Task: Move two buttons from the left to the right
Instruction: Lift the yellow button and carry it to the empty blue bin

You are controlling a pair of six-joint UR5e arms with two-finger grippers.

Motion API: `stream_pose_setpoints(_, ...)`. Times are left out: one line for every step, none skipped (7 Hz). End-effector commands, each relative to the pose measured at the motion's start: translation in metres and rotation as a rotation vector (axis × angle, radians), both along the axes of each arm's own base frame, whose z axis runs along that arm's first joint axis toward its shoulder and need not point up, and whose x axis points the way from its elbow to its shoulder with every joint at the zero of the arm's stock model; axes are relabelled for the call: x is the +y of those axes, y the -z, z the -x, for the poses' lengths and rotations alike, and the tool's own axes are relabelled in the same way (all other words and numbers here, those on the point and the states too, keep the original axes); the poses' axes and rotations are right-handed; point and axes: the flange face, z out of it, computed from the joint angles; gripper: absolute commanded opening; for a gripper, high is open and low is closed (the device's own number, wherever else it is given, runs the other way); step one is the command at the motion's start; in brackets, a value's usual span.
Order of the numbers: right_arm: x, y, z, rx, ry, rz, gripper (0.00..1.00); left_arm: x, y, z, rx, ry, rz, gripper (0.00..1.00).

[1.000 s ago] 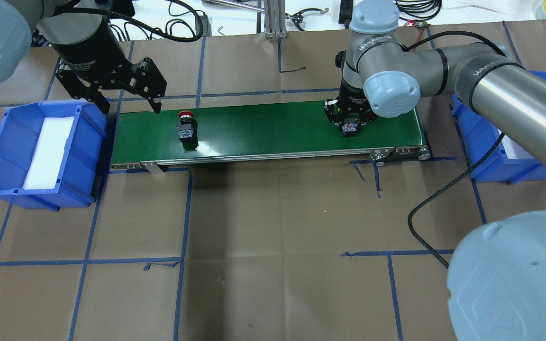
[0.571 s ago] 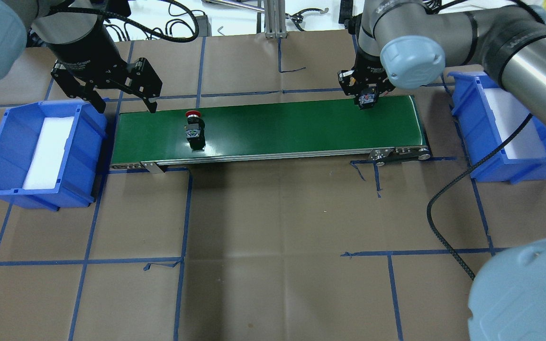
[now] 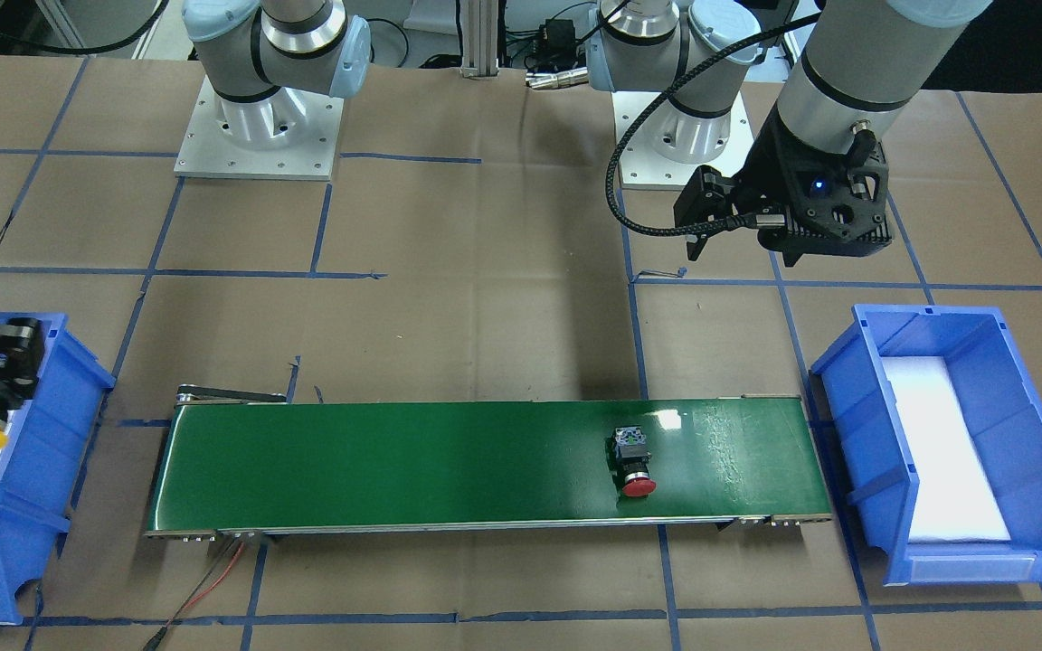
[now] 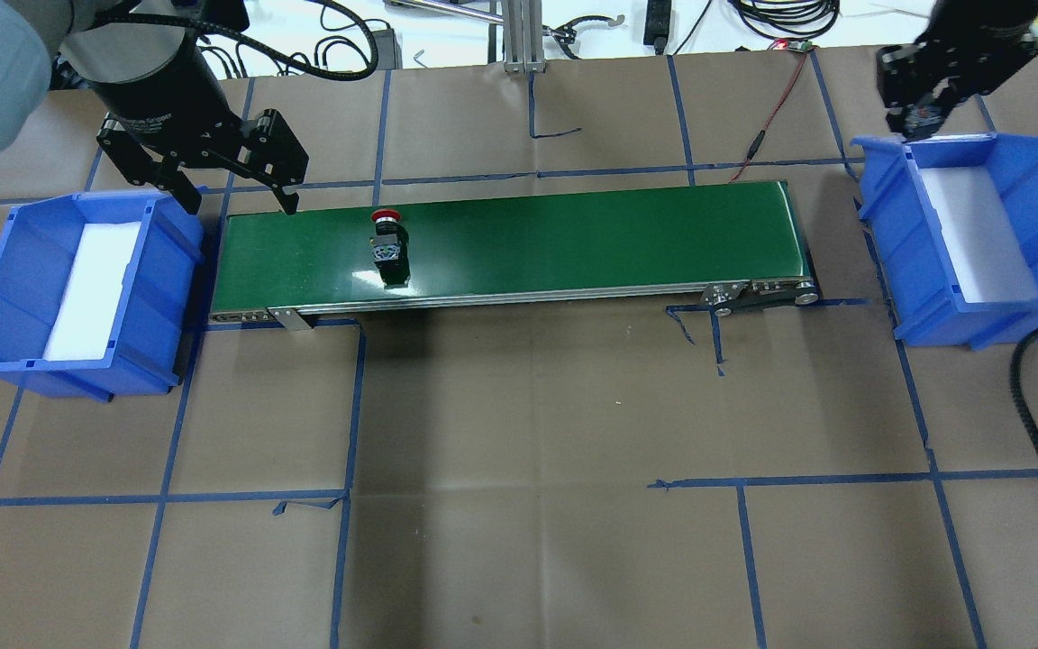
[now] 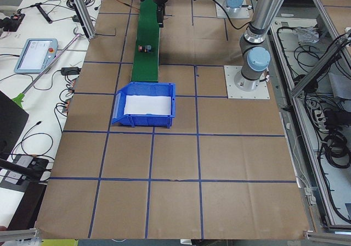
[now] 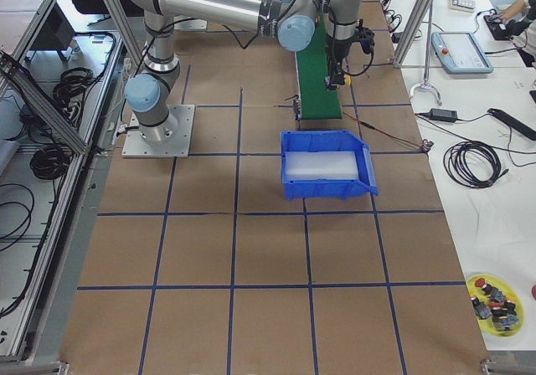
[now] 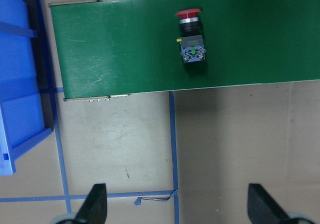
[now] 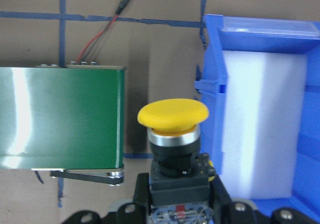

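Observation:
The red button point(image 4: 386, 242) lies on its side on the left part of the green conveyor belt point(image 4: 573, 234); it also shows in the front view point(image 3: 634, 461) and in the left wrist view point(image 7: 191, 39). My left gripper point(image 4: 240, 203) is open and empty, above the belt's far left corner, left of the red button. My right gripper point(image 4: 920, 117) is shut on the yellow button point(image 8: 173, 116), held on its side, cap towards the far side, above the far corner of the right blue bin point(image 4: 1033, 189). In the right wrist view the cap hangs over the gap between the belt end point(image 8: 60, 114) and the bin wall point(image 8: 212, 84).
A second blue bin point(image 4: 14, 270) with white foam stands at the belt's left end. A red wire point(image 4: 767, 117) runs behind the belt's right end. A black cable point(image 4: 1033, 361) loops near the right bin. An aluminium post point(image 4: 519, 36) stands at the table's back.
My right gripper has lifted the yellow button off the belt's right end and carried it right, to the bin's corner. The red button has travelled right along the belt. The left gripper has barely moved.

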Motion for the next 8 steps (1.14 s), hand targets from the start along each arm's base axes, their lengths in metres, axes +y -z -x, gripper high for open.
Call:
stream_pose_setpoints(0.013, 0.011, 0.091, -0.001, -0.007, -0.020, 0.02, -0.001, 0.001, 0.001, 0.001, 0.001, -0.001, 1.00)
stream_pose_setpoints(0.012, 0.033, 0.112, 0.006, 0.010, -0.006, 0.02, 0.000, 0.000, 0.001, 0.001, 0.001, 0.000, 1.00)
stream_pose_setpoints(0.020, 0.062, 0.113, 0.007, 0.018, -0.004, 0.02, 0.000, 0.001, 0.000, 0.001, 0.001, -0.003, 1.00)
stream_pose_setpoints(0.030, 0.093, 0.113, 0.018, 0.001, 0.013, 0.02, 0.000, 0.001, 0.001, 0.002, 0.002, -0.003, 1.00)
stream_pose_setpoints(0.040, 0.111, 0.127, -0.014, -0.021, 0.035, 0.02, -0.001, 0.001, 0.001, 0.002, 0.002, -0.001, 1.00)
stream_pose_setpoints(0.049, 0.128, 0.147, -0.097, -0.015, 0.046, 0.02, 0.000, 0.000, 0.001, 0.002, 0.002, 0.000, 1.00)
stream_pose_setpoints(0.052, 0.147, 0.154, -0.116, -0.033, 0.019, 0.02, 0.000, -0.001, 0.001, 0.001, 0.002, 0.002, 1.00)
stream_pose_setpoints(0.053, 0.171, 0.154, -0.125, -0.043, 0.003, 0.02, 0.000, -0.001, 0.001, 0.001, 0.002, 0.002, 1.00)
